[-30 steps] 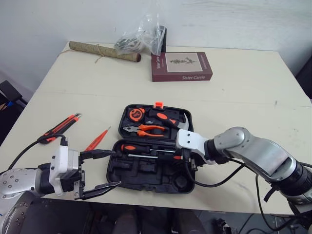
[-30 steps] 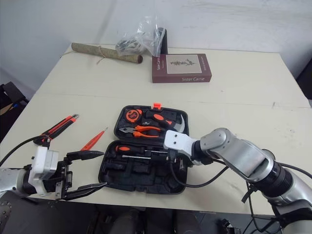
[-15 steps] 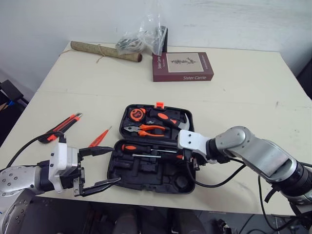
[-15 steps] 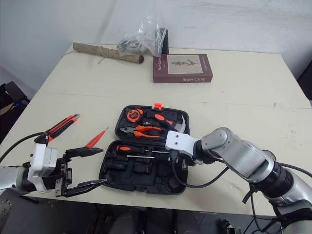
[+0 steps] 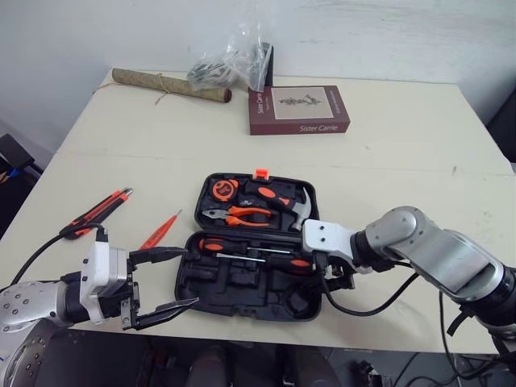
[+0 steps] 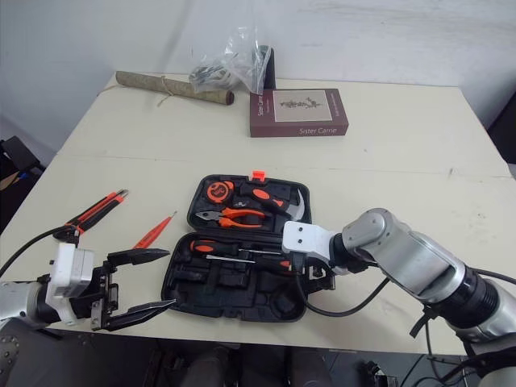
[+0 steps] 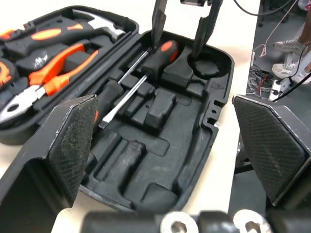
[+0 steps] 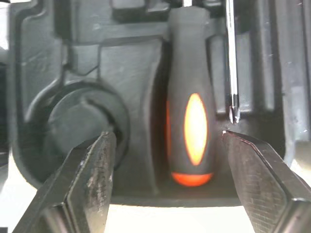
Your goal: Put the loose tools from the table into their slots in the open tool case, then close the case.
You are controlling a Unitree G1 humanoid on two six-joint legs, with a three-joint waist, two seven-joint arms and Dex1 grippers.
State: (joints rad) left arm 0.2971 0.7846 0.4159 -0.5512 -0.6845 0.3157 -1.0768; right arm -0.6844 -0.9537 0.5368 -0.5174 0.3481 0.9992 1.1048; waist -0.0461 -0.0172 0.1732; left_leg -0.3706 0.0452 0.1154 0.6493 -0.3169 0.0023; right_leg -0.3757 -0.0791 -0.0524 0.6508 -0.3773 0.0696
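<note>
Orange-and-black screwdriver (image 8: 189, 121) lies seated in the case (image 5: 242, 300); the right gripper (image 8: 167, 137) straddles its handle, jaws wide. Close it on the handle. Next, lower the left gripper (image 5: 187, 276), jaws wide and empty, across the red tester (image 5: 161, 231) on the worktop (image 5: 403, 161) beside the case.

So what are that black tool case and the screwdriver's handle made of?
The tool case looks like moulded matte black plastic, its slots formed in one piece. The screwdriver handle seems black rubbery grip with a glossy orange inlay, though it could be hard plastic.
</note>
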